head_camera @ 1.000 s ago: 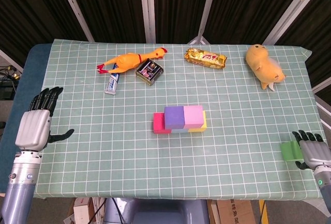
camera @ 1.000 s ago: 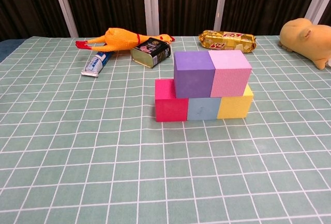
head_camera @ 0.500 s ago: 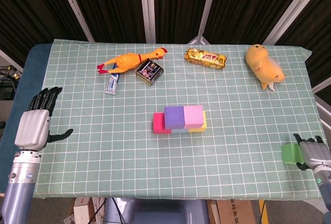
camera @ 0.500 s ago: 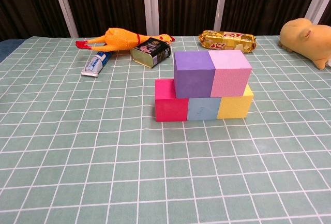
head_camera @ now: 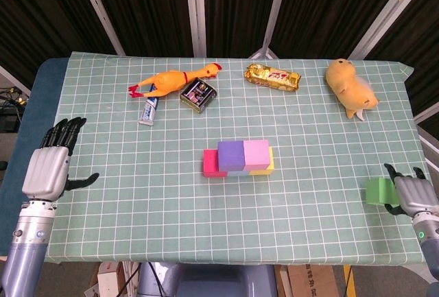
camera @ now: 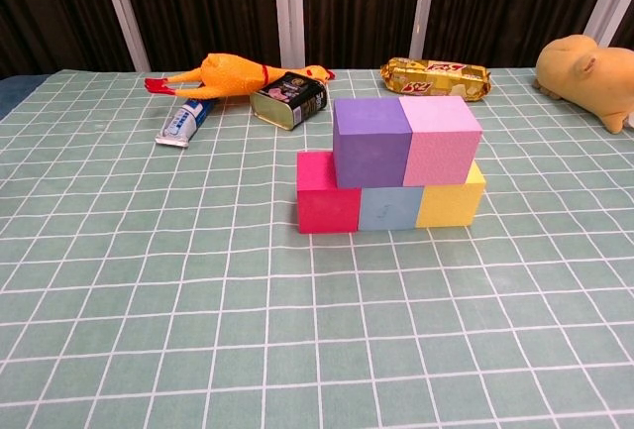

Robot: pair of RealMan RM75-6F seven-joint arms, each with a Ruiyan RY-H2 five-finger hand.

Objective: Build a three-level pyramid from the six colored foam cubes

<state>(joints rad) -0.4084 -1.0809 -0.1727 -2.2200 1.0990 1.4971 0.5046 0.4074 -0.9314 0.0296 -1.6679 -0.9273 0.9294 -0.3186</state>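
Note:
At the table's middle stands a row of a red cube (head_camera: 210,163) (camera: 328,192), a pale blue cube (camera: 389,207) and a yellow cube (camera: 452,198). On top sit a purple cube (head_camera: 231,153) (camera: 370,141) and a pink cube (head_camera: 256,152) (camera: 441,140). My right hand (head_camera: 411,194) grips a green cube (head_camera: 377,191) near the table's right front edge, seen only in the head view. My left hand (head_camera: 48,165) hovers open at the left edge, fingers spread.
Along the back lie a rubber chicken (head_camera: 171,79), a toothpaste tube (head_camera: 149,110), a small dark tin (head_camera: 198,94), a gold snack packet (head_camera: 274,77) and an orange plush toy (head_camera: 350,86).
My right hand with the green cube has lifted slightly and shifted left, toward the table's middle. The left hand has barely moved.

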